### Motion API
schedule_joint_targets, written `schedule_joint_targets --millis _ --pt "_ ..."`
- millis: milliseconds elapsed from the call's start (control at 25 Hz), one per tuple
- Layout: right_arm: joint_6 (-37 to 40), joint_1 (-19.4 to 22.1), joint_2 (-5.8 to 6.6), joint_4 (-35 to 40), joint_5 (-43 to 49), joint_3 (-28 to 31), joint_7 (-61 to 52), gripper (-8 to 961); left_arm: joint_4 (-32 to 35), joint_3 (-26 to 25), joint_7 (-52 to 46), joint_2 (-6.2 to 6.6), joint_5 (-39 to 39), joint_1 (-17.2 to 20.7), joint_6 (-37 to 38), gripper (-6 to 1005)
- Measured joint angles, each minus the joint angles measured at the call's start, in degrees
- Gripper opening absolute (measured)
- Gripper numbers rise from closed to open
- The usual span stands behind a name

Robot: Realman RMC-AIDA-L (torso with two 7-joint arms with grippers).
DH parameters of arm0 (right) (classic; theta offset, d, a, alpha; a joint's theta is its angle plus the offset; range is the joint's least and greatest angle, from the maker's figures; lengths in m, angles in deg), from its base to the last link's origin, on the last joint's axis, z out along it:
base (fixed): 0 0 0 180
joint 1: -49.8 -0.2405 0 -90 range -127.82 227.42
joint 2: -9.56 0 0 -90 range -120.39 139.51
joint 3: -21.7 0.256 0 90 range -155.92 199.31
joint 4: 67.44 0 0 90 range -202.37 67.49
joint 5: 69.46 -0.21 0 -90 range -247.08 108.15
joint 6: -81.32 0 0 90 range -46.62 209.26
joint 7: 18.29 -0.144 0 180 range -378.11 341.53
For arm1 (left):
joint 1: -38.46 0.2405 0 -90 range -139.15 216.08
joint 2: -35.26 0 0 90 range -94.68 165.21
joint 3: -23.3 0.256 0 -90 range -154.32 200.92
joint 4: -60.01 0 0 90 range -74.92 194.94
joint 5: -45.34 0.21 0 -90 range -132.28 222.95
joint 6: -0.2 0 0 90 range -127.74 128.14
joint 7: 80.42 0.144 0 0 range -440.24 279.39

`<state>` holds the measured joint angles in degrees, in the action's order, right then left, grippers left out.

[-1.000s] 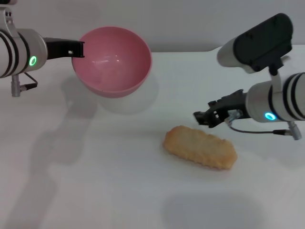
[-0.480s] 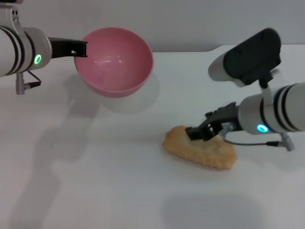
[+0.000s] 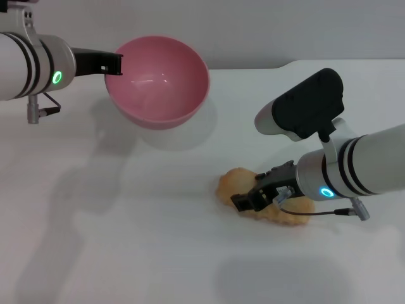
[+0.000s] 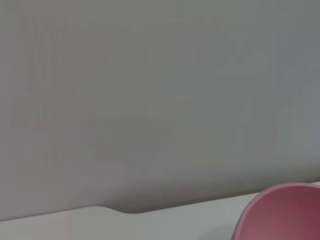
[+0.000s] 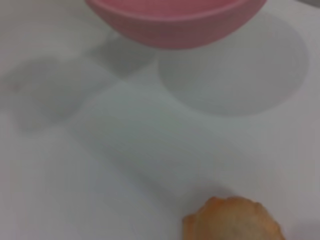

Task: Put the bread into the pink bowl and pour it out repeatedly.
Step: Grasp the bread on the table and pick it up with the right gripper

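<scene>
Bread [image 3: 269,199] lies under the lowered right hand [image 3: 253,199].

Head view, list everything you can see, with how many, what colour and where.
round glossy pink plastic bowl: one, pink, held up off the table at the far left, tilted, empty.
elongated orange-brown toy bread loaf: one, orange-brown, lying on the table right of centre, partly covered by the right tool.
table: one, white, across the whole view.
left tool: one, black, gripping the bowl's rim.
right tool: one, black, down over the loaf.
</scene>
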<state>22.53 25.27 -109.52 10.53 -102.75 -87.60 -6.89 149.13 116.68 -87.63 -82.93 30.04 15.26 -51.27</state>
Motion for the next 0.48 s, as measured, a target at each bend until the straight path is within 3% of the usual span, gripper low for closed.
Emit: schedule_joint_targets --millis 480 --pt "0.33 -2.28 0.01 -5.42 0.34 0.56 -1.14 664 0.52 0.48 0.1 0.07 0.02 -0.1 -0.04 29"
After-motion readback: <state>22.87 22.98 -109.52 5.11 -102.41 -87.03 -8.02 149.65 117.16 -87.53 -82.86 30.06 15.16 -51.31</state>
